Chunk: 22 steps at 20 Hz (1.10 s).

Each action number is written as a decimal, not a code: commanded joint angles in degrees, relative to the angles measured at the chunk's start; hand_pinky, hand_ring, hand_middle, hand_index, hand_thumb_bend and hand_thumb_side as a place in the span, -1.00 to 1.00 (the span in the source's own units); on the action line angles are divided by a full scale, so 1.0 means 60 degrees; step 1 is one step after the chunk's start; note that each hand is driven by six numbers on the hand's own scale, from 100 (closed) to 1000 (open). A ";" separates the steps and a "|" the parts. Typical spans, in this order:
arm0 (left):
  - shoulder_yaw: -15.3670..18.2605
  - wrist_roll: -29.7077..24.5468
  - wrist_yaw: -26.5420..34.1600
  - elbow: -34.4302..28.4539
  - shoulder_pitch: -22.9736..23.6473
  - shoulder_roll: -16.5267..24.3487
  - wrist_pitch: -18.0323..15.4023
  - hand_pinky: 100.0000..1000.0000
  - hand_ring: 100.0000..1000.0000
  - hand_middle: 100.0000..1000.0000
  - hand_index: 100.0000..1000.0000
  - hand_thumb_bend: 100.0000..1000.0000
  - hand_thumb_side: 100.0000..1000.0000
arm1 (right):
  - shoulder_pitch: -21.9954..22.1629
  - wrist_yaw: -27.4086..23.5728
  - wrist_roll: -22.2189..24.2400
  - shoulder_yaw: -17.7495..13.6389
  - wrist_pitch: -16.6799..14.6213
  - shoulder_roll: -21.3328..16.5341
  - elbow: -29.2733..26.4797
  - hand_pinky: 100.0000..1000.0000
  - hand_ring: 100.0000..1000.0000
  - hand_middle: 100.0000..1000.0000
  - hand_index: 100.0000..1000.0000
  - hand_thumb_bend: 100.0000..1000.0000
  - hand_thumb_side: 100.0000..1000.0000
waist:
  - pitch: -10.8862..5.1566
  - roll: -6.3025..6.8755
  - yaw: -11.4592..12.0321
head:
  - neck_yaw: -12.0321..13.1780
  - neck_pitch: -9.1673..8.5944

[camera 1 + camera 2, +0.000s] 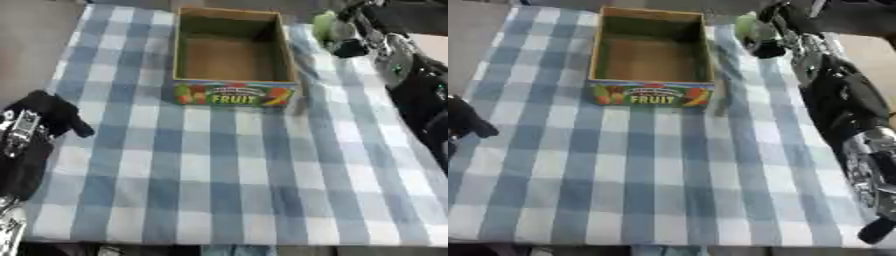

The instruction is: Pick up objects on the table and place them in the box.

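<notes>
Blue-white checked tablecloth (pixel 219 175); open cardboard box w/ "FRUIT" label (pixel 233 95) at its far centre, appears empty. Right hand (pixel 765 31), fingers curled round pale green rounded object (pixel 747 24), just right of box's far corner. Best: carry over rim, lower inside. Left hand (pixel 48 112) idle near-left of box, fingers partly open, holding nothing.

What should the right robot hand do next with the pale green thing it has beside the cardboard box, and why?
Probably carry it left, over the open cardboard fruit box, then release. The right robot hand is curled around a pale green rounded object just outside the box's right wall, and the box looks empty. The left robot hand sits idle at the table's left edge.
</notes>
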 commanded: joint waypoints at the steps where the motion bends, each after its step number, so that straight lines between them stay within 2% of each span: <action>1: 0.0051 0.0007 0.0037 -0.0125 -0.0036 0.0077 -0.0001 -0.06 -0.28 -0.28 0.01 -1.00 0.30 | -0.0272 -0.0391 0.0102 0.0019 -0.0195 -0.0292 -0.0690 -1.00 -1.00 -1.00 -0.83 -1.00 -0.80 | -0.0208 0.0019 -0.0031 | -0.0030 0.0056; 6: 0.0058 0.0016 0.0037 -0.0116 -0.0026 0.0080 -0.0004 -0.07 -0.28 -0.28 0.01 -1.00 0.30 | -0.0335 -0.0863 0.0371 0.0182 -0.0445 -0.0257 -0.1424 -1.00 -1.00 -1.00 -0.83 -1.00 -0.82 | -0.0225 -0.0005 -0.0093 | 0.0011 0.0056; 11: 0.0044 0.0004 0.0042 -0.0115 -0.0031 0.0077 -0.0001 -0.06 -0.28 -0.28 0.01 -1.00 0.30 | -0.0525 -0.1142 0.0887 0.0608 -0.0922 0.0021 -0.2363 -1.00 -1.00 -1.00 -0.82 -1.00 -0.82 | -0.0228 -0.0001 -0.0128 | 0.0007 0.0056; 16: 0.0007 -0.0030 0.0065 -0.0134 -0.0075 0.0065 0.0006 -0.07 -0.28 -0.28 0.01 -1.00 0.29 | -0.0870 -0.1088 0.1542 0.1053 -0.1280 0.0774 -0.2783 -1.00 -1.00 -1.00 -0.82 -1.00 -0.79 | -0.0234 0.0038 -0.0024 | -0.0058 0.0056; 22: -0.0030 -0.0074 0.0126 -0.0196 -0.0180 0.0035 0.0017 -0.07 -0.28 -0.28 0.01 -1.00 0.28 | -0.1084 -0.0206 0.1956 0.1256 -0.1515 0.1790 -0.2394 -1.00 -1.00 -0.98 -0.81 -1.00 -0.74 | -0.0211 0.0116 0.0283 | -0.0165 0.0056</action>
